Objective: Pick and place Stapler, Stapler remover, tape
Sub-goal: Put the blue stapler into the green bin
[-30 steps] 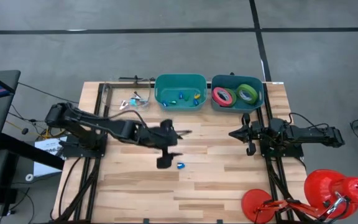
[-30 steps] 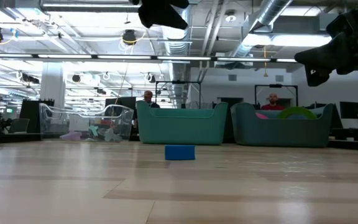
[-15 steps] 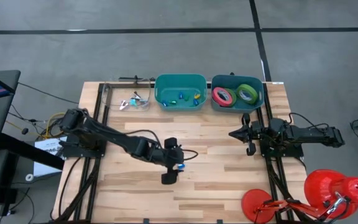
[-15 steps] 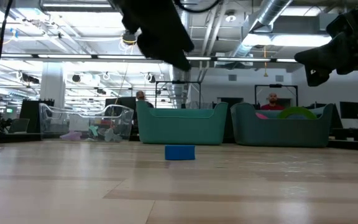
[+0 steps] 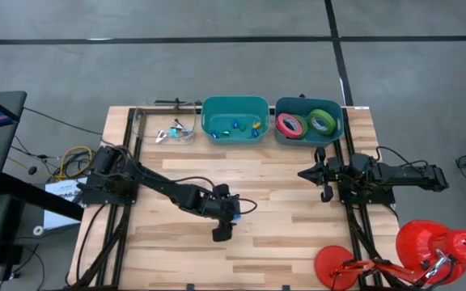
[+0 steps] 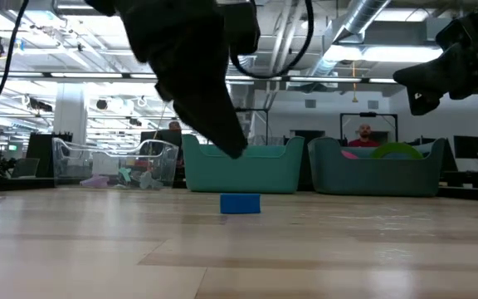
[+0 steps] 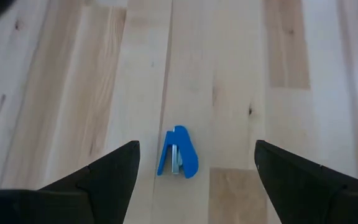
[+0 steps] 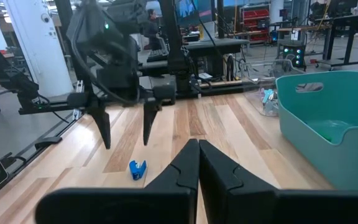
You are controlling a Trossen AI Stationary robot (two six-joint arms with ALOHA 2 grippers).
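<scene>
stapler remover [image 5: 235, 216], small and blue, lies mid-tabletop [image 5: 298, 234] from above, my left pincer [image 5: 221, 230] hanging over it, fingers spread. tape [image 5: 291, 124] rolls sit in the right bin [image 5: 335, 132]. low down, the remover [image 6: 240, 203] rests before the teal bins. my left wrist sees it [image 7: 178, 154] between my fingers. my right pincer [image 8: 197, 149] is pressed together.

A small blue stapler [image 7: 178, 154] remover lies flat mid-table; pink and green tape [image 5: 306, 123] rolls rest in the right bin.
</scene>
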